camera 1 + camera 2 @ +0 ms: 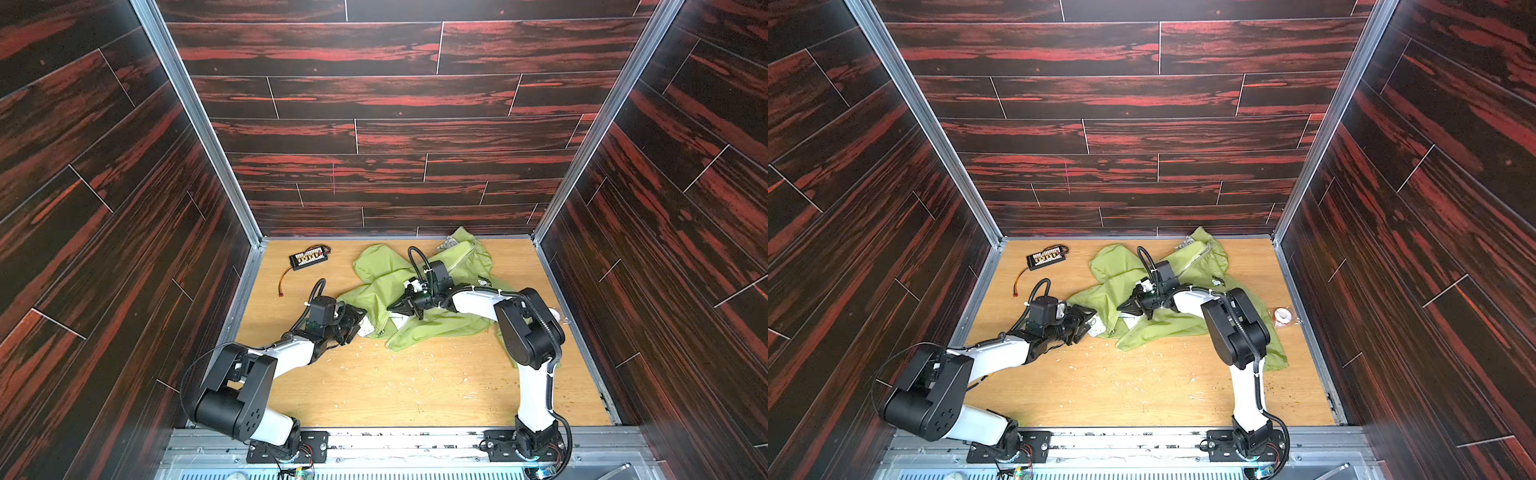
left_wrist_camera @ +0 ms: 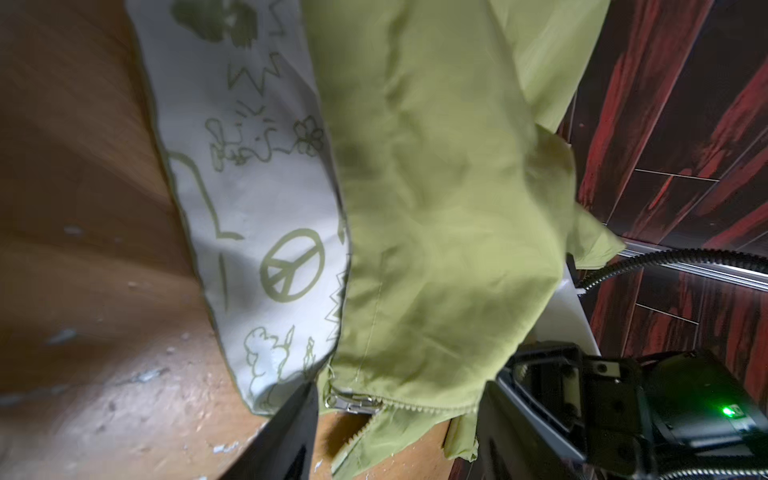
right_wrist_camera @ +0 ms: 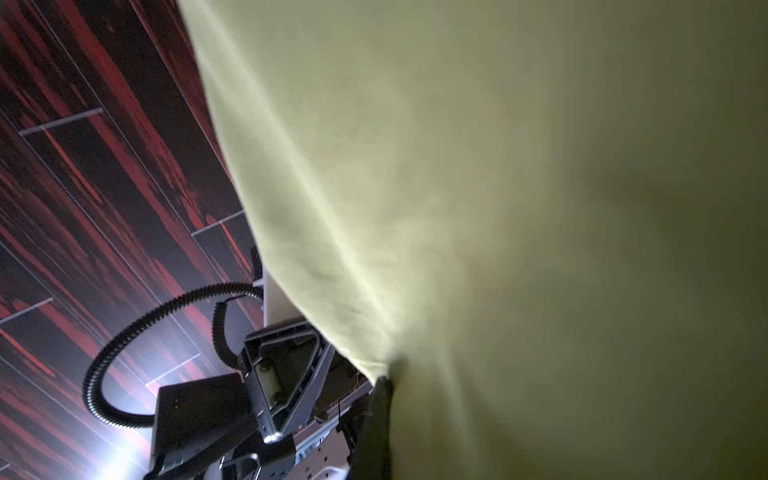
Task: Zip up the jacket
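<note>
Currently the jacket (image 1: 415,299) is found crumpled on the bench (image 1: 395,386), right of centre and toward the back wall. Its near-left hem is turned back, so the pale printed lining (image 2: 257,208) is exposed.

The right end effector (image 1: 397,308) is clenched on a fold of the green cloth. In the right wrist view the fabric is drawn into a tight pucker at its tip. This hold is judged to lift and tension one front panel so that the zipper line is straightened.

The left end effector (image 1: 353,322) is released and nothing is grasped by it. In the left wrist view its fingers are set apart on either side of the zipper slider (image 2: 353,403), which sits at the low end of the teeth beside the lining. Two rows of teeth appear to part from the slider, so the ends are taken as engaged, though this is not certain. The straddling pose is read as preparation for taking the slider. The zipping itself is judged as not yet begun.
</note>
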Robot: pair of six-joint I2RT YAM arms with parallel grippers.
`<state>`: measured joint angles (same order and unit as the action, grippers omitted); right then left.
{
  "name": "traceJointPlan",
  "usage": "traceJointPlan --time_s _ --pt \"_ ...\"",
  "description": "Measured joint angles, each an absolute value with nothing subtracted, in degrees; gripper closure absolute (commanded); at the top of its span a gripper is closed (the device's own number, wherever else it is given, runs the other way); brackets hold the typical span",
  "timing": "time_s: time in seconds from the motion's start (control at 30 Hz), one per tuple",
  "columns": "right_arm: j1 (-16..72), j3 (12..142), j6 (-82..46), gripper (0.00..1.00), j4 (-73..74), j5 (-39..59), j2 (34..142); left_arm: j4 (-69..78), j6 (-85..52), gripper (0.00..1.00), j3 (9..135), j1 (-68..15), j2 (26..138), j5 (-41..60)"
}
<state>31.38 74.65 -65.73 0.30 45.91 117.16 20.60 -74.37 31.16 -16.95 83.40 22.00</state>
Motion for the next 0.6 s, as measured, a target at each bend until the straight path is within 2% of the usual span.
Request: traceJointPlan --time_s 0.27,0.47,0.6 --pt "35.4 79.0 -60.1 1.00 -12.4 48.2 112.4 11.2 -70.0 0.36 31.8 -13.9 73.0 20.6" --pt "36.6 80.1 -55.3 1.00 -19.7 51.3 109.7 -0.1 -65.3 0.31 35.3 -11.0 64.1 17.3" --pt "36.6 80.3 -49.7 1.00 -25.9 51.2 109.8 -4.6 -62.5 0.31 38.2 -10.2 63.1 17.2"
